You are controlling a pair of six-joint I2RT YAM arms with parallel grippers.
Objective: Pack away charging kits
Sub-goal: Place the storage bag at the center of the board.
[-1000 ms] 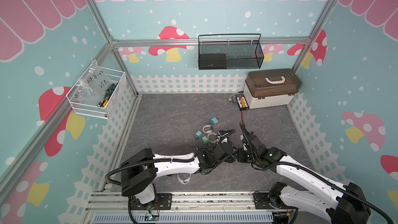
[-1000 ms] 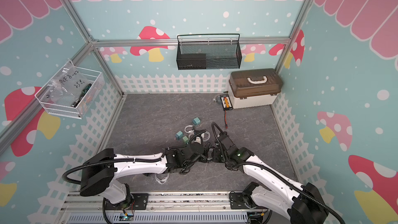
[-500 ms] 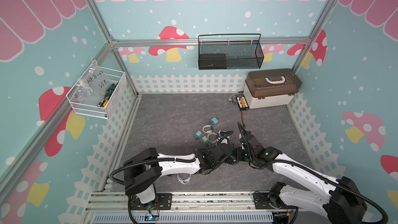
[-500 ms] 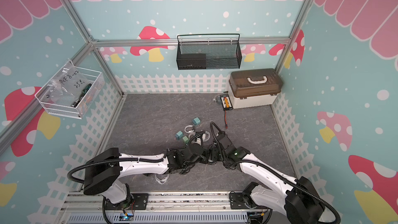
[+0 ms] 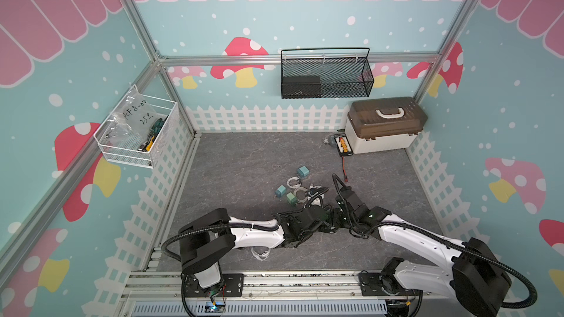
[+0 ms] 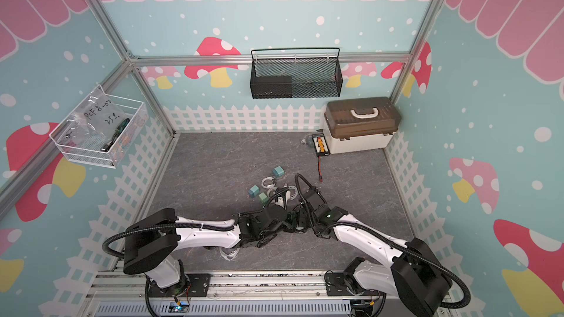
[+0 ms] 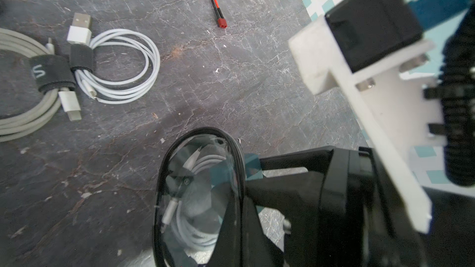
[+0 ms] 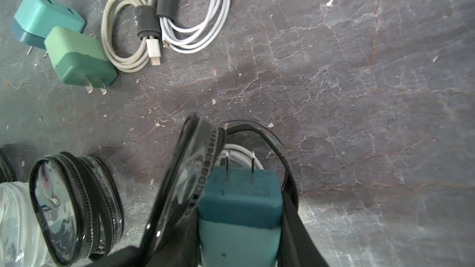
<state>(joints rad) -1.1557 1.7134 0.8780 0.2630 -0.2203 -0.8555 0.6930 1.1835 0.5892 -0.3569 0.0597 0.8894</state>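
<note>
Two claws engaging: your left claw point(image 7: 232, 217), pressed together, is pinching the pouch point(image 7: 195, 188); your right claw point(image 8: 239, 249), part-spread, is gripping the charger point(image 8: 239, 201).

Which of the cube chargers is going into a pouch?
The dark teal charger, prongs pointing into the open black-rimmed pouch that holds a white cable. The light teal charger and the green charger lie loose on the mat.
</note>
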